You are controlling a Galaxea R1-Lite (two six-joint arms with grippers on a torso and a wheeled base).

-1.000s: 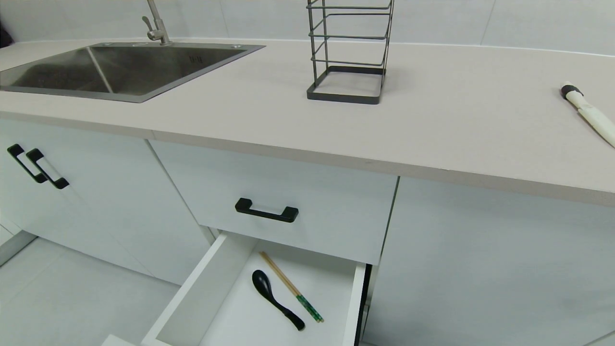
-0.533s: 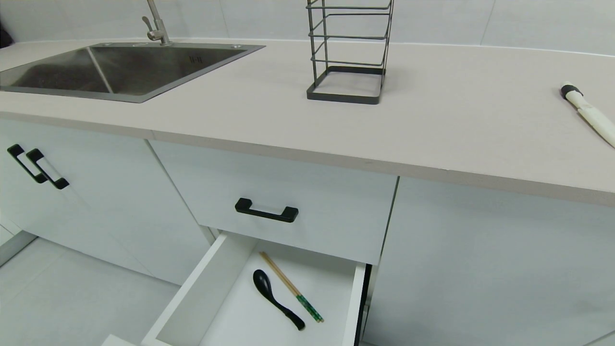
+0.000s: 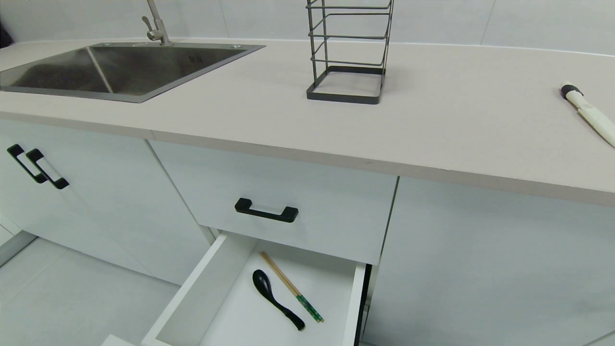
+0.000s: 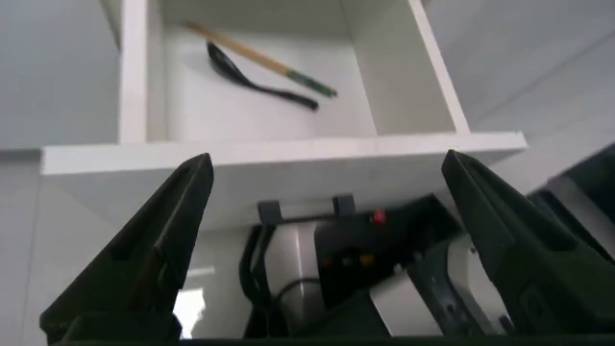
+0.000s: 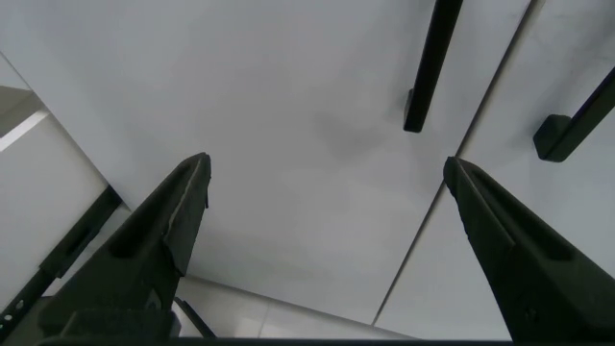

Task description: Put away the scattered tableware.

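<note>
A: How do the claws stand?
B: The left claw (image 4: pixel 327 245) gapes wide just off the front of the open drawer (image 4: pixel 288 154). The right claw (image 5: pixel 327 250), equally spread, faces a white cabinet door (image 5: pixel 288 144).
A: And the tableware?
B: A black spoon (image 3: pixel 276 299) and chopsticks (image 3: pixel 290 287) lie side by side inside the drawer. A white-handled utensil (image 3: pixel 590 114) rests on the counter (image 3: pixel 432 125) above the drawer, off to the right.

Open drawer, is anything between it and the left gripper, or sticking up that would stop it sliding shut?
Nothing visible. The left gripper is open, facing the front panel of the drawer with clear space between. The spoon and chopsticks lie flat on the drawer floor, below its rim.
</note>
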